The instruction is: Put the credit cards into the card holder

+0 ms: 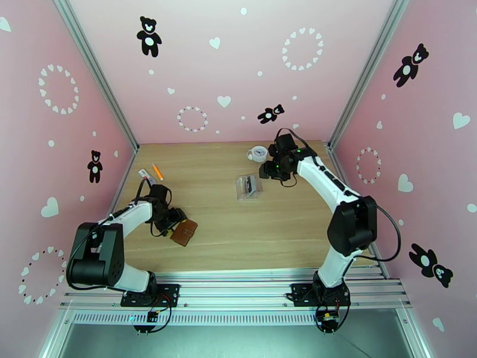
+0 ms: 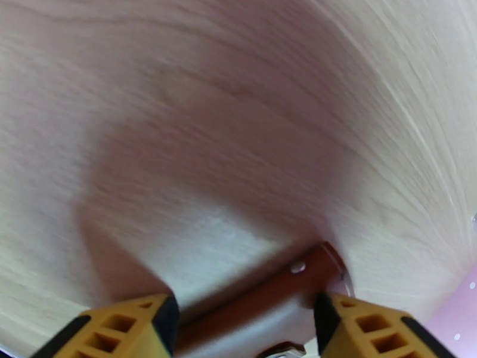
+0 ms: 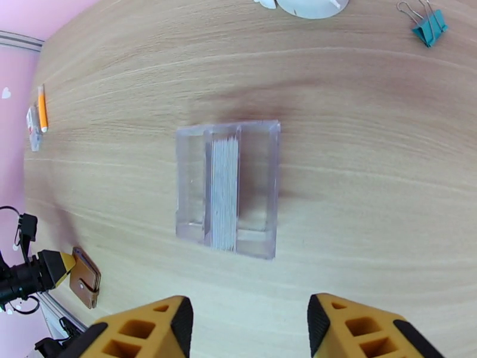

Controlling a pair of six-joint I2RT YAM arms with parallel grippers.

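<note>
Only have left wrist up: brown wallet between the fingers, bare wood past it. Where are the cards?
Observer: The credit cards stand on edge, stacked in a clear case mid-table.
Operator: Right arm doing what?
Observer: The right gripper hangs open beside that case, nothing between its fingers.
Operator: Other clutter?
Observer: A teal binder clip, an orange pen and a white round object lie toward the far edge.
</note>
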